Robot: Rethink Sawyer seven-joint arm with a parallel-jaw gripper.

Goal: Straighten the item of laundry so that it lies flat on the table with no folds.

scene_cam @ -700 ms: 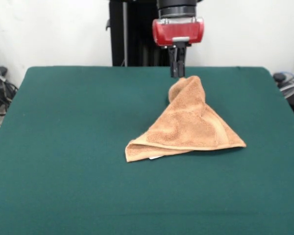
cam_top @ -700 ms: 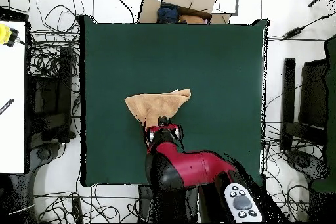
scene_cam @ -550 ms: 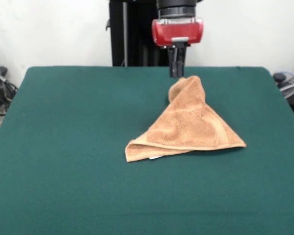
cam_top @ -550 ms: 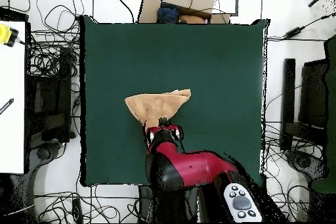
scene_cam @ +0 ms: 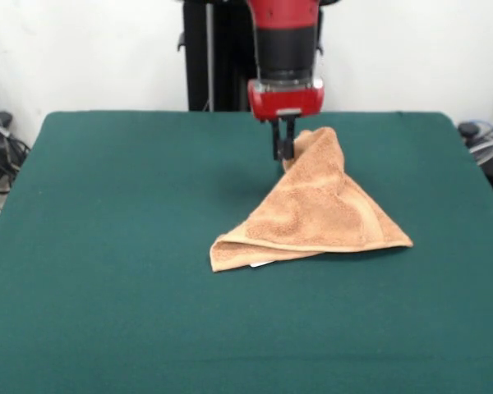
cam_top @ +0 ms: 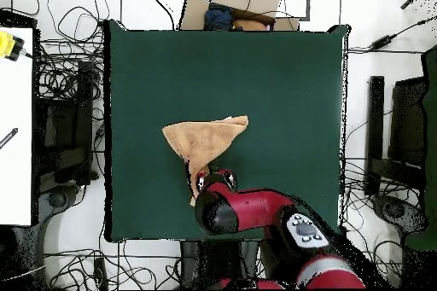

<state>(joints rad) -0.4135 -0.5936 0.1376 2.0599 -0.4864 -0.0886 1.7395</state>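
I see the gripper (scene_cam: pixel 284 149) low over the far half of the desk (scene_cam: pixel 107 246), its dark fingers (scene_cam: pixel 285 148) pointing straight down and not yet touching the left side of the towel's raised peak. The fingers look close together, but they are not closed on the cloth. Above them sits the red gripper body, then the black and red arm (scene_cam: pixel 283 37) rising out of the top of the front view.

The towel (scene_cam: pixel 316 209) is light brown terry cloth, folded into a rough triangle. Its peak stands up beside the fingers, rolled and bunched, while the wide base lies on the green desk nearer the camera. The base's left corner is a rounded double fold, and a small white label (scene_cam: pixel 261 264) peeks from under it. The right corner tapers to a flat point. A curved woven band shows across the upper layer.

From overhead, the towel (cam_top: pixel 205 138) lies a little left of the desk's (cam_top: pixel 282 74) centre, its narrow end reaching down toward the arm (cam_top: pixel 247 215), which covers the gripper there. Cables lie on the floor around the desk.
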